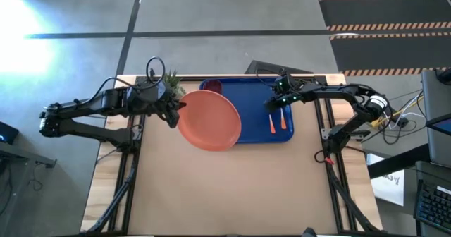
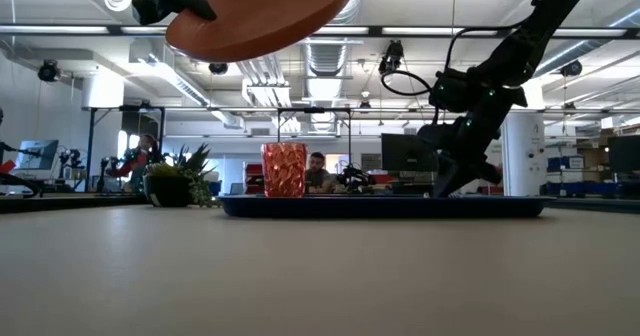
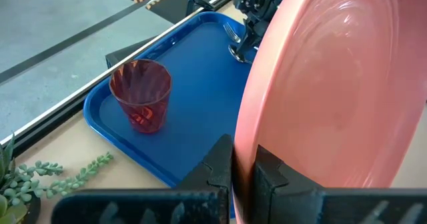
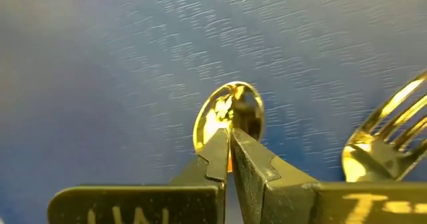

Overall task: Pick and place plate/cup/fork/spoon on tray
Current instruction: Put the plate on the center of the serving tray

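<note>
Open-plan lab or workshop — exposed ceiling ducts (image 2: 330, 51), monitors (image 2: 405, 154) on background benches, hazard-striped floor mat (image 1: 384, 27) at upper right.

Grey concrete floor (image 1: 232, 8) with dark seam lines; hazard-striped black mat (image 1: 384, 25) at 1 o'clock. Glare patch at 10 o'clock. Wooden bench (image 1: 225, 187). Beyond it: open workshop, exposed ceiling ducts (image 2: 330, 51), monitors (image 2: 405, 154), a seated person (image 2: 318, 171).

Whole table (image 1: 225, 195) and both arms are seen straight down from overhead. A level look from tabletop height is given toward the room. Blue tray (image 3: 193, 111) is viewed closely from left wrist; its floor is viewed closer still from right wrist. Tray is shared by all views.
</note>
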